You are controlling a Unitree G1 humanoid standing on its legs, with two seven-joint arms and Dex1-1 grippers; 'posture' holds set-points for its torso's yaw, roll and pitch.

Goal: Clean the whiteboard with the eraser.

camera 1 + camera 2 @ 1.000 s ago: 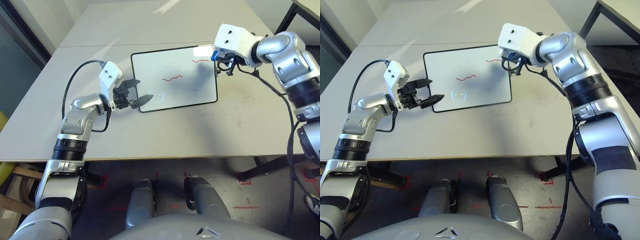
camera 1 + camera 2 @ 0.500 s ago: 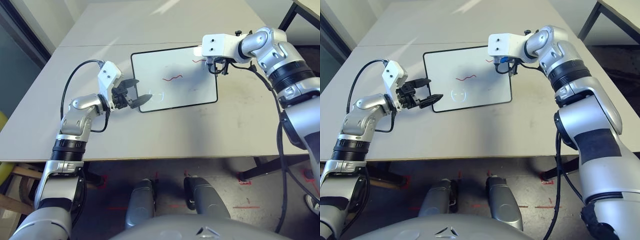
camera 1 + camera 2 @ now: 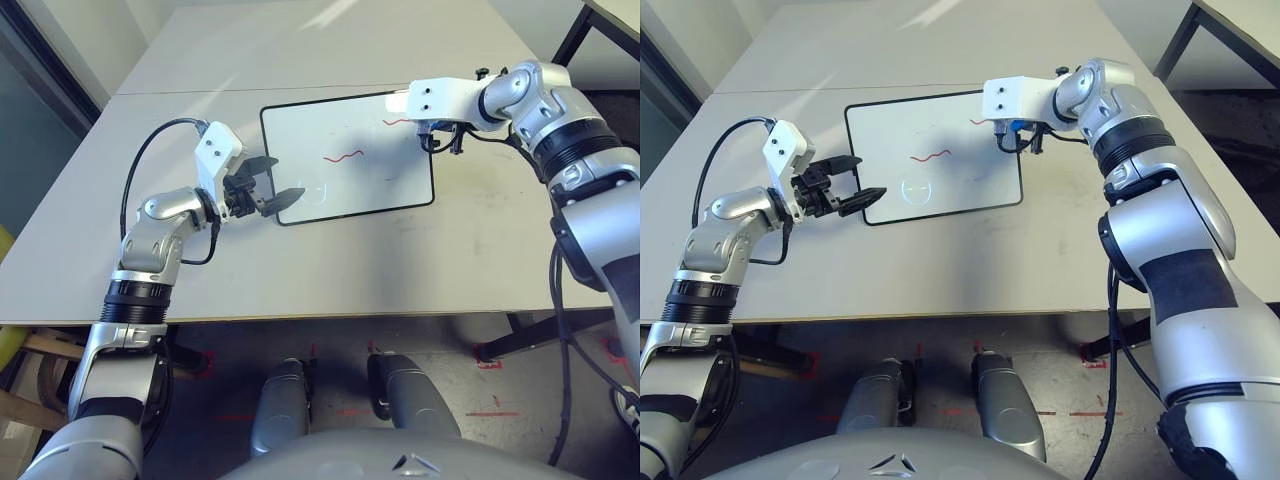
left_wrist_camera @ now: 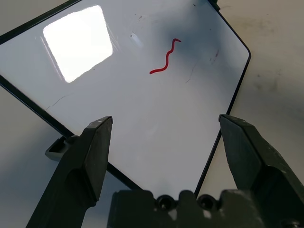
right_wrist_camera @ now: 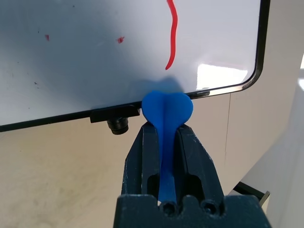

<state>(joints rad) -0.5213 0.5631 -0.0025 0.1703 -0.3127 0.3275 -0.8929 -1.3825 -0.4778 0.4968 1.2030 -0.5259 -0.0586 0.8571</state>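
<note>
The grey table (image 3: 330, 250) carries everything, with a seam running across its far half and a second table's dark leg showing at the far right corner of the head views. On it lies the whiteboard (image 3: 350, 185), a white rectangle in a thin black frame with rounded corners, set slightly askew so that its right end sits a little farther from the robot than its left. A short black knob (image 5: 118, 125) sticks out from the frame on the right-hand edge.

Two red marks are on the board. One squiggle (image 3: 343, 157) sits near the middle, and a shorter one (image 3: 396, 122) lies near the far right corner. A faint circle of reflected light shows on the near part of the board, and a few tiny red specks dot the surface close to the right edge.

The right hand (image 3: 440, 137) hangs over the far right corner of the board, just beside the shorter red squiggle, its fingers pressed together on the eraser (image 5: 166, 108). The eraser is a small bright blue piece whose rounded end pokes out past the fingertips, over the board's frame next to the knob. Whether it touches the board I cannot tell.

The left hand (image 3: 272, 181) is at the near left corner of the board, pointing toward it, with its two black fingers (image 4: 85, 161) spread wide and nothing between them. In the left wrist view the board's corner lies in the gap between the fingers.
</note>
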